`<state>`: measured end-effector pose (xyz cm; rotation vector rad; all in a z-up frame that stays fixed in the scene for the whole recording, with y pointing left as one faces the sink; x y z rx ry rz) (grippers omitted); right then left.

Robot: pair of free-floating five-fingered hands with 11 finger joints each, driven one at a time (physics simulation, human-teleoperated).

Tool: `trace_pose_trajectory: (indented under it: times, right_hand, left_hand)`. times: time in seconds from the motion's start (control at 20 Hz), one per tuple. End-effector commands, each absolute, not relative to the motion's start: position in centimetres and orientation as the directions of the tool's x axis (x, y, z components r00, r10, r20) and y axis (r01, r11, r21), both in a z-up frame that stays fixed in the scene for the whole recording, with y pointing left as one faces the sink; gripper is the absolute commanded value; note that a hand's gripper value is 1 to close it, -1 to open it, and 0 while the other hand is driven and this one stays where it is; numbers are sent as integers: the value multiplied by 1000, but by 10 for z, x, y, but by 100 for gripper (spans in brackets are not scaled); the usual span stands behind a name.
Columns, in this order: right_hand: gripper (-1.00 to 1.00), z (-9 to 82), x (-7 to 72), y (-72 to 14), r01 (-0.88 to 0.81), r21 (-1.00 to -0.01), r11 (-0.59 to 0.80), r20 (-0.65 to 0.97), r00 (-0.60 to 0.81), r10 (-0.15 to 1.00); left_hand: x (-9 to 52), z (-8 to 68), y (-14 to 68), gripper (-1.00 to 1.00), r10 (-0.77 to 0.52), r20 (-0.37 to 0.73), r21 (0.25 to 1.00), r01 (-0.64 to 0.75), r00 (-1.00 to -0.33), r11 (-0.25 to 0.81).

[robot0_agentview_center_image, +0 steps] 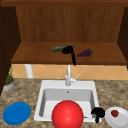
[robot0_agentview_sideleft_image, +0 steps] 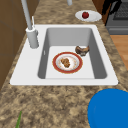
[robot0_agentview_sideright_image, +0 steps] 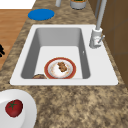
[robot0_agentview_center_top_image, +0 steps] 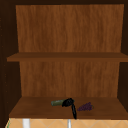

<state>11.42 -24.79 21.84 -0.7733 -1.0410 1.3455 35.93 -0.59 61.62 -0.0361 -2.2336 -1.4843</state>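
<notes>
Shelf [robot0_agentview_center_top_image: 37, 110] wooden; left robot hand [robot0_agentview_center_image: 68, 50] at green bottle [robot0_agentview_center_image: 58, 48] (grapes [robot0_agentview_center_image: 85, 53] beside); right robot hand [robot0_agentview_center_image: 98, 113] curled, holding nothing.

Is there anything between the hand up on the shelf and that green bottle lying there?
Nothing visible: the left hand is already at one end of the green bottle, in front of it, on the shelf; the grapes lie on its other side.

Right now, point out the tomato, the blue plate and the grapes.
tomato [robot0_agentview_sideright_image: 14, 108], right side view, middle of the fruit.
blue plate [robot0_agentview_center_image: 16, 113], front view, centre of the plate.
grapes [robot0_agentview_center_image: 85, 53], front view, middle of the bunch.
</notes>
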Motion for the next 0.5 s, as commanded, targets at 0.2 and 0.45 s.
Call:
trace_pose_trajectory:
  times: [0.2,0.45]
  right_hand:
    - [0,218,114,-248,-390,-914,108,147,-72,986]
    - [0,218,114,-248,-390,-914,108,147,-72,986]
  left_hand:
    - [343,616,-1,-100,-302,387,913,317,-871,256]
    - [356,625,11,-100,-316,386,917,324,-866,231]
